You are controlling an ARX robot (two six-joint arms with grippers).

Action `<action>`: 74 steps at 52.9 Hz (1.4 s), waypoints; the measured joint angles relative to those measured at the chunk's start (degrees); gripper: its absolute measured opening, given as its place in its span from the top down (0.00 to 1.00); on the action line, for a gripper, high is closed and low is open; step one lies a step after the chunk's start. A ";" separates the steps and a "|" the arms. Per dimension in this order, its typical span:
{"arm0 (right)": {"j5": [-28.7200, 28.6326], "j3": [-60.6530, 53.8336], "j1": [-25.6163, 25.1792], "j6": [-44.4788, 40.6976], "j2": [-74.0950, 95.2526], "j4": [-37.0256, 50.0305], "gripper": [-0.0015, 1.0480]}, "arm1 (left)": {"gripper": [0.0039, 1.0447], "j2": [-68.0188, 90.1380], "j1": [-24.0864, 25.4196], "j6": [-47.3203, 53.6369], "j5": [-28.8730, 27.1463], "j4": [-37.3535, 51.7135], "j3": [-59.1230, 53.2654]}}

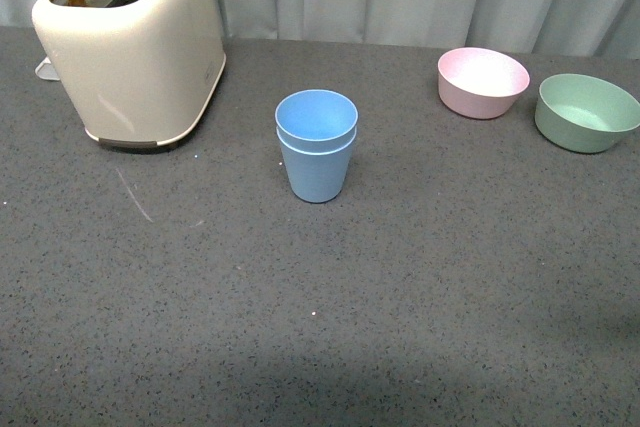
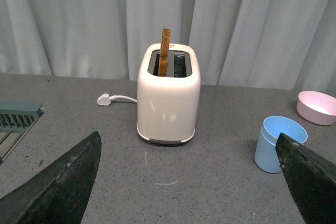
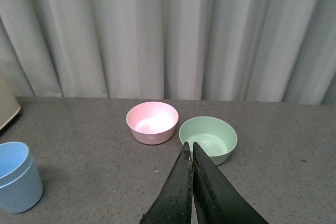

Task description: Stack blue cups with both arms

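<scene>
standing nested mid-desk, nearer the far edge, the two light-blue tapered plastic cups (image 1: 316, 145) look light, stiff and slippery; best gripped across the rim. left fingers (image 2: 52, 192) spread wide, right fingers (image 3: 191, 187) pressed together, both empty.

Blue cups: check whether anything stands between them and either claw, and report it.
Nothing visible does. The blue cups stand nested on bare counter. The toaster, pink bowl and green bowl sit off to the sides. Left claw is open; right claw is shut.
</scene>
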 joint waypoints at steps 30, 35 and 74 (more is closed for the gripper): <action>-2.67 -4.11 -3.37 0.00 -22.08 -17.46 0.99 | 0.06 0.00 0.00 0.00 0.00 0.00 0.00; -2.67 -4.31 -3.37 0.00 -25.35 -20.46 0.99 | 0.06 0.00 0.00 0.00 0.00 0.00 0.00; -2.69 -4.59 -3.37 0.00 -46.80 -40.68 0.99 | 0.06 0.00 0.00 0.00 0.00 0.00 0.00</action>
